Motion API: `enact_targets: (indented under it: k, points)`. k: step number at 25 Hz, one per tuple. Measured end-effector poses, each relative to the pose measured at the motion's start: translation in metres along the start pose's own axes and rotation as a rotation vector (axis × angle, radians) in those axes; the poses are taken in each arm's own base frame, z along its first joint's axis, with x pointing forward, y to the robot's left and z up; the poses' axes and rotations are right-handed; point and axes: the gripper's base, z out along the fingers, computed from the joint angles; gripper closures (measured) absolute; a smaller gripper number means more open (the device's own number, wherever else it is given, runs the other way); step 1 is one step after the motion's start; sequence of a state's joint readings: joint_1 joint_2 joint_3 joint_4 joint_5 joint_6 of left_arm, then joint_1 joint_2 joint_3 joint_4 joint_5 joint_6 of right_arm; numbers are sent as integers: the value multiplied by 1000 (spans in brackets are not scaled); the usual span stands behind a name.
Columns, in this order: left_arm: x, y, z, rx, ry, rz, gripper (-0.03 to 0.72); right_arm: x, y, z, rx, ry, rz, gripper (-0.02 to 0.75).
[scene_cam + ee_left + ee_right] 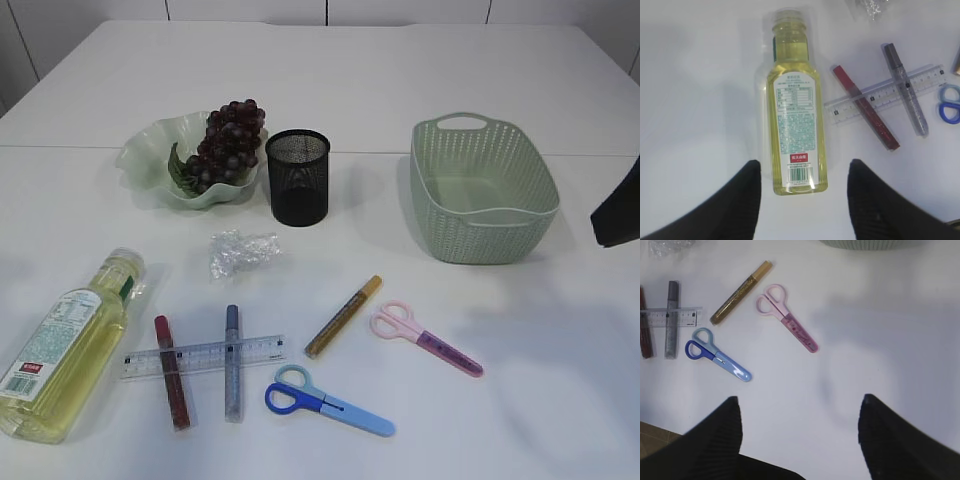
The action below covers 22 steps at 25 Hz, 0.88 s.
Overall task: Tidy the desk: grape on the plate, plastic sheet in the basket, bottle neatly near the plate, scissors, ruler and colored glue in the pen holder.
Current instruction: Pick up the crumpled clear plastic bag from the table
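Note:
The purple grape bunch (229, 143) lies on the pale green plate (143, 160). The black mesh pen holder (297, 177) stands beside it and the green basket (483, 189) to the right. The crumpled plastic sheet (241, 251) lies in front of the holder. The yellow bottle (70, 345) lies flat at front left; my open left gripper (802, 172) hovers above its base (795, 125). The clear ruler (203, 357), red (172, 372), silver (232, 362) and gold (344, 316) glue pens, blue scissors (328, 402) and pink scissors (425, 339) lie on the table. My right gripper (799, 412) is open and empty above bare table.
The white table (400, 70) reaches far back. A dark part of the right arm (618, 210) shows at the right edge. In the right wrist view the table's front edge (660, 426) shows at lower left.

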<state>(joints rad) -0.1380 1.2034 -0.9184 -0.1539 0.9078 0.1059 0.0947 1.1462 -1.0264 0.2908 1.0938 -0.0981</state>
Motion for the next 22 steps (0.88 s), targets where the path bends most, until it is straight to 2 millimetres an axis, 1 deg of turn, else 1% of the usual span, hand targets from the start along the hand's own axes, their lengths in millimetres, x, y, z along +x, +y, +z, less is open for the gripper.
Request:
enact_targets:
  k: [5,11,16,19,22]
  points:
    - [1,0,1,7,9,-6,284,2,0,-1,-3,28,-1,174]
    - [1,-2,1,25,10,-21,284,-2,2,-6,-4,9,2,174]
    - [1,-4,1,44,8,-35,285,-3,3,-6,-15,7,12,174]
    - [1,-5,1,51,9,-41,293,-8,11,-4,-29,15,-18,174]
    - [1,-5,1,55,9,-43,309,-21,27,-1,-37,22,-74,174]
